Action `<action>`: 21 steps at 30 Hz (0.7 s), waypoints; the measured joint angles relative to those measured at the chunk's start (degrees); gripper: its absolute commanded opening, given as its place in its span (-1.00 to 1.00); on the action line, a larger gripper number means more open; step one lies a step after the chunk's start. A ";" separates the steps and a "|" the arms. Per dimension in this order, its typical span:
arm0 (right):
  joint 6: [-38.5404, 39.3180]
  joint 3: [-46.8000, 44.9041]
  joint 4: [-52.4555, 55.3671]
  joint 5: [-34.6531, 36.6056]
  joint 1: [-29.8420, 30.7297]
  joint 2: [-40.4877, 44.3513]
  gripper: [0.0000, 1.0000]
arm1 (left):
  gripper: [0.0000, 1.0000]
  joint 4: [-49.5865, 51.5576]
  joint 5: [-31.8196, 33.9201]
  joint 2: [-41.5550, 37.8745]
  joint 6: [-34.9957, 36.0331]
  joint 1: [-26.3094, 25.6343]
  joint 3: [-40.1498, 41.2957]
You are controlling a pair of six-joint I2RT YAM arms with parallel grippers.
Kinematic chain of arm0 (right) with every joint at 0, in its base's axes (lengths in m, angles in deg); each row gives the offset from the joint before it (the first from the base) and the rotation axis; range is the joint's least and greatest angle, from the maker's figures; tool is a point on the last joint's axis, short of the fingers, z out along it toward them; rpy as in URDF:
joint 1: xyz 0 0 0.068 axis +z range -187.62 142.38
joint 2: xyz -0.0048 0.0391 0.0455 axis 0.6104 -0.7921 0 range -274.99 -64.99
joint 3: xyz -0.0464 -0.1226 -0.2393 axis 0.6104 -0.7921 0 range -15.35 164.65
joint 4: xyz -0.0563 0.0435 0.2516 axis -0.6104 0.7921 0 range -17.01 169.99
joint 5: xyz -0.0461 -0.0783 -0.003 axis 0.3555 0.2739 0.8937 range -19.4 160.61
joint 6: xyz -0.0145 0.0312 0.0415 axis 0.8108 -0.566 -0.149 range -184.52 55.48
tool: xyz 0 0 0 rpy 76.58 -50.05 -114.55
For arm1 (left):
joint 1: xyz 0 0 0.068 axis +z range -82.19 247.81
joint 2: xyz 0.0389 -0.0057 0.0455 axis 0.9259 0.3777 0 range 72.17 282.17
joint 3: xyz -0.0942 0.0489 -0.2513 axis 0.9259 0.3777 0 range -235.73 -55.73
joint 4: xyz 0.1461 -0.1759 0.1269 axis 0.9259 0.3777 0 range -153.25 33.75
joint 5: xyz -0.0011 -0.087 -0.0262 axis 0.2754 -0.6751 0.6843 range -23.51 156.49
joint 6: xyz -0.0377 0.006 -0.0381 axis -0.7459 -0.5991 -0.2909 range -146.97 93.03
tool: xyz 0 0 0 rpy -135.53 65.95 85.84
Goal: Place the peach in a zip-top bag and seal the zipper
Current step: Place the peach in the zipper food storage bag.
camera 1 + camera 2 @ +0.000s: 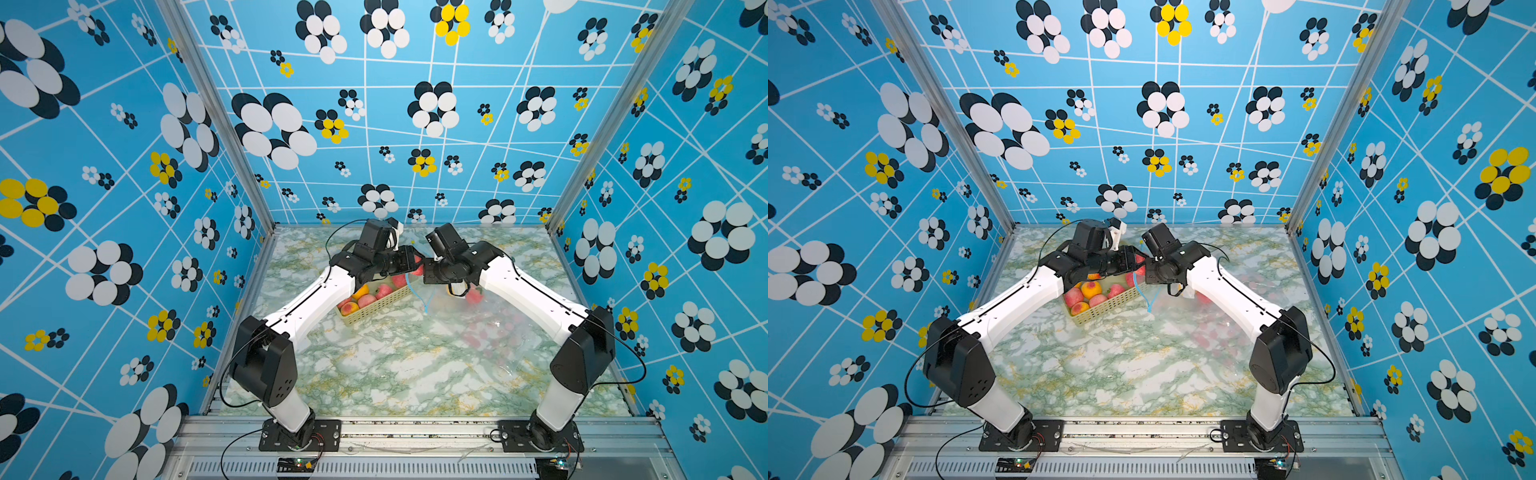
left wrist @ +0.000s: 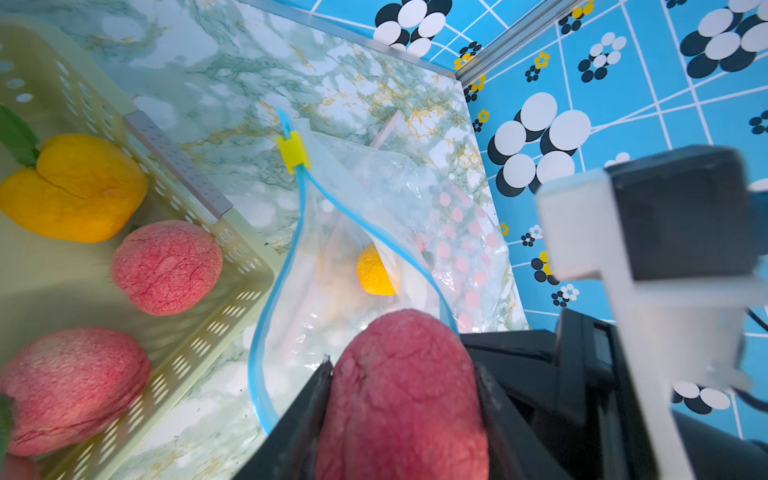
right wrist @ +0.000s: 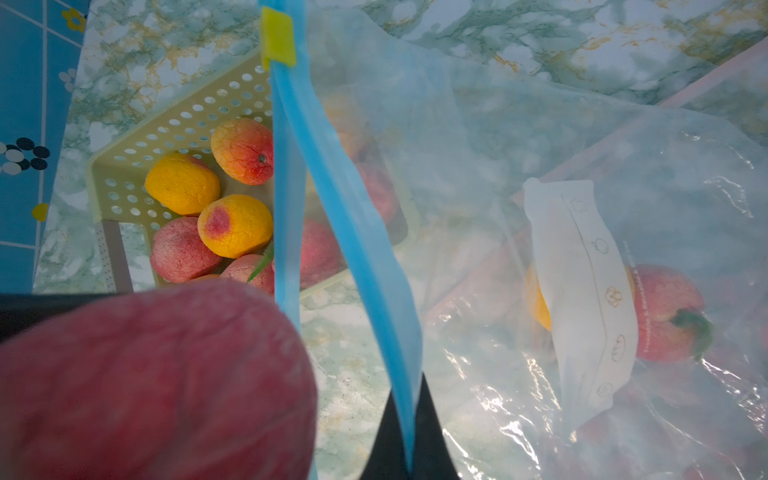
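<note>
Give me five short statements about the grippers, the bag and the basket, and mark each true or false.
1. The left gripper grips a red peach between its fingers. True.
2. The right gripper is open and empty. False: it is shut on the blue zipper strip.
3. The zip-top bag is sealed. False: its zipper strips are parted and the mouth gapes.
4. The basket holds red and yellow peaches. True.
5. The bag is empty. False: a yellow fruit lies inside.
</note>
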 measured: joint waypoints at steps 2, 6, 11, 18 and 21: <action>-0.13 0.00 0.00 0.02 0.00 0.15 -1.00 | 0.12 0.02 0.42 1.36 -0.22 -0.11 0.00; -0.66 0.00 0.00 0.04 0.00 0.83 -1.00 | 0.25 0.07 1.55 2.97 -0.52 -0.63 0.00; -0.90 0.00 -0.50 0.02 0.00 1.46 -1.00 | 0.62 0.11 1.90 3.43 -0.94 -1.16 0.00; -1.07 0.00 -0.50 0.09 0.00 1.55 -1.00 | 0.75 0.22 3.06 3.41 -0.17 -1.16 0.00; -1.05 0.00 -0.85 0.09 0.00 1.55 -1.00 | 0.76 0.42 3.89 3.17 0.26 -1.18 0.00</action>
